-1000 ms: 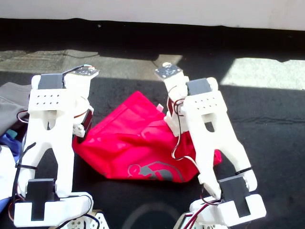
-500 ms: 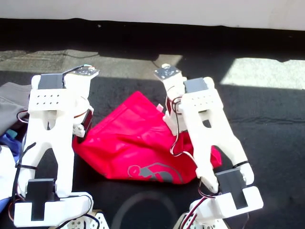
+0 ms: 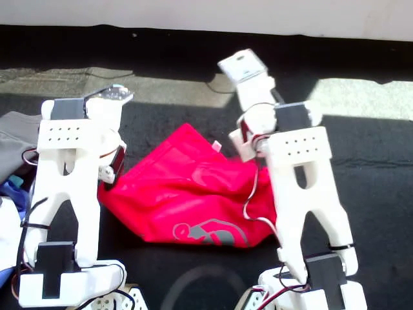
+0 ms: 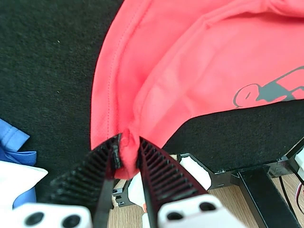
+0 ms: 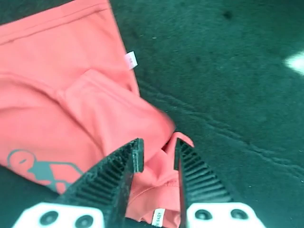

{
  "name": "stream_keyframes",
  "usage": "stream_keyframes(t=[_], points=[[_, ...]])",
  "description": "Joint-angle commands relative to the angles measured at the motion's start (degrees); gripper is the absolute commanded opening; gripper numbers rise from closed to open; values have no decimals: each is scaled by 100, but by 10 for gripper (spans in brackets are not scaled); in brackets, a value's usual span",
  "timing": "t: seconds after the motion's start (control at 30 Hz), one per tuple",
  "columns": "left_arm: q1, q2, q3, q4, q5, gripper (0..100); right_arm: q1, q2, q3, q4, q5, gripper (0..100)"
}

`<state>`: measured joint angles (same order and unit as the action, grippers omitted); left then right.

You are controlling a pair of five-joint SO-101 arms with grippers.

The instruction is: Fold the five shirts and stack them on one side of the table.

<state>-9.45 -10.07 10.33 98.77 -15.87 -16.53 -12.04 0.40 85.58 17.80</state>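
Red shirt (image 3: 187, 194) is seen crumpled mid-frame in the high view, stretched left to right between the arms. Its left edge is pinched by the left gripper (image 4: 129, 142). The right gripper (image 5: 157, 142), narrowly parted and empty, is held over the right edge.

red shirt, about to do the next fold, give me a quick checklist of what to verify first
1. Left gripper grips the red shirt: ok, an edge is pinched between its fingers.
2. Right gripper grips the shirt: not ok, its jaws stand apart above the fabric.
3. Shirt lies flat: not ok, it is bunched, with creases and a fold across the middle.
4. Other shirts out of the way: ok, they lie at the table's side, apart from the red one.
5. Room to spread out: ok, bare black table lies beside the shirt.
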Motion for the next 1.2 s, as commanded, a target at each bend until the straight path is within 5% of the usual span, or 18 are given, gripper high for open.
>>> stream_keyframes(t=[0.0,0.3,0.57,0.9,1.17], points=[[-66,-119,-488,97,26,13,207,-233,-277,-163,0,1],[-57,-119,-391,141,26,13,31,-215,989,-831,-26,174],[-75,-119,-268,158,26,13,-22,1121,1516,-1095,-26,163],[-831,-119,-277,211,9,13,-1103,391,1622,629,299,163],[-1068,-119,-268,211,-290,13,-1305,-892,2501,1174,1037,163]])
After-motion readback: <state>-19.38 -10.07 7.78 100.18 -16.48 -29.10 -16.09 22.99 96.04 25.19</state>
